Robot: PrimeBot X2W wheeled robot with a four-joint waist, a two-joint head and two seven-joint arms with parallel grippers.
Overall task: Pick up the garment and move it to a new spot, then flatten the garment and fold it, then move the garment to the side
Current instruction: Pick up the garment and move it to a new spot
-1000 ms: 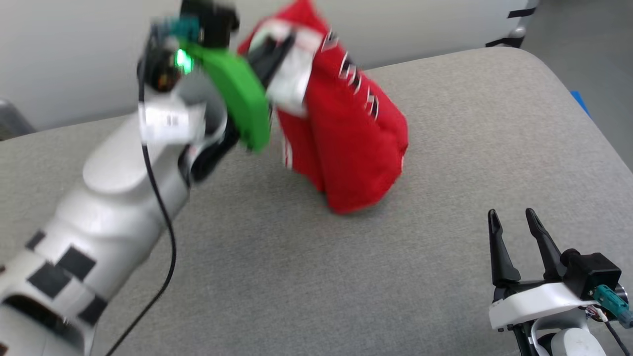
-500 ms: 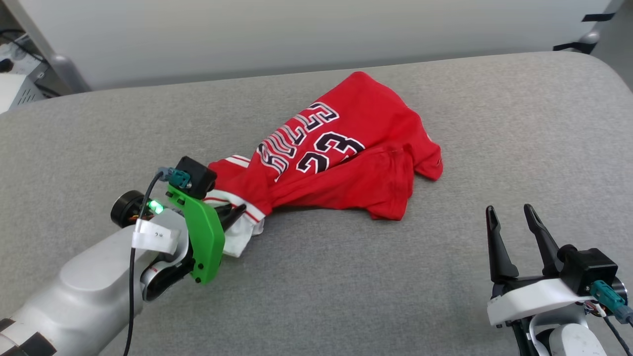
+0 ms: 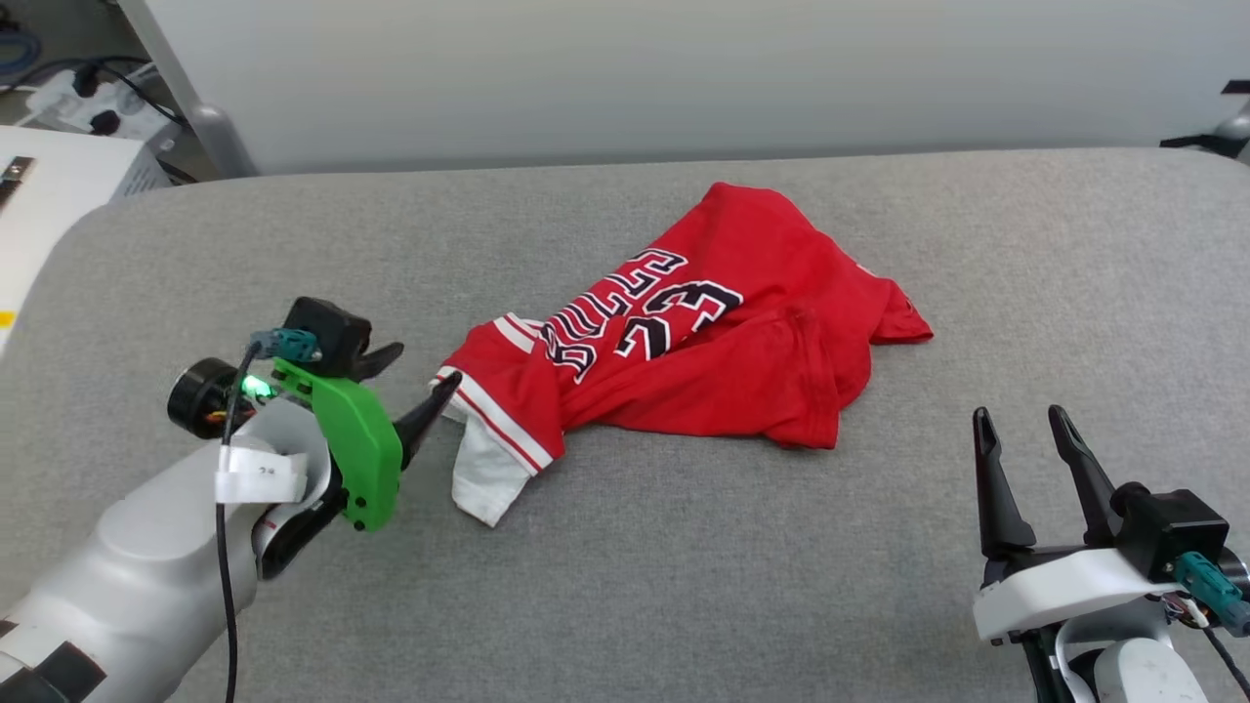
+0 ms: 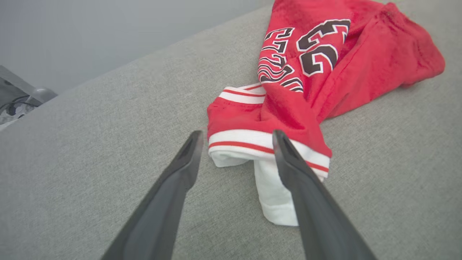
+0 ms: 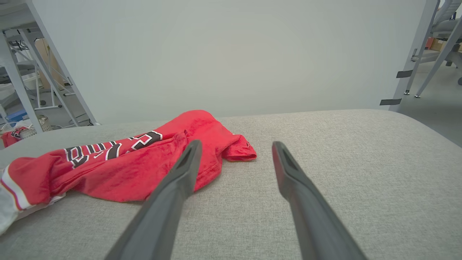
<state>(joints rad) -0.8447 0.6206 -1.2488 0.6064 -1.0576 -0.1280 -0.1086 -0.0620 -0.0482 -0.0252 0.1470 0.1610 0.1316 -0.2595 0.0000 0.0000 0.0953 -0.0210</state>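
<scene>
Garment (image 3: pixel 723 361) lies crumpled on grey cushion (image 3: pixel 684 586). Its white sleeve hem sits just at the tips of the left gripper (image 3: pixel 425 363), whose fingers are spread wide and grip nothing. Right gripper (image 3: pixel 1018 414) fingers are likewise spread and empty, with the garment ahead of their tips and off to their left.

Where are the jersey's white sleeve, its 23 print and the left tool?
Jersey's white sleeve (image 3: pixel 479 483): head view, lower cloth end.
23 print (image 3: pixel 716 298): head view, on the upper digit.
Left tool (image 3: pixel 429 361): head view, midway between its open fingertips.
</scene>
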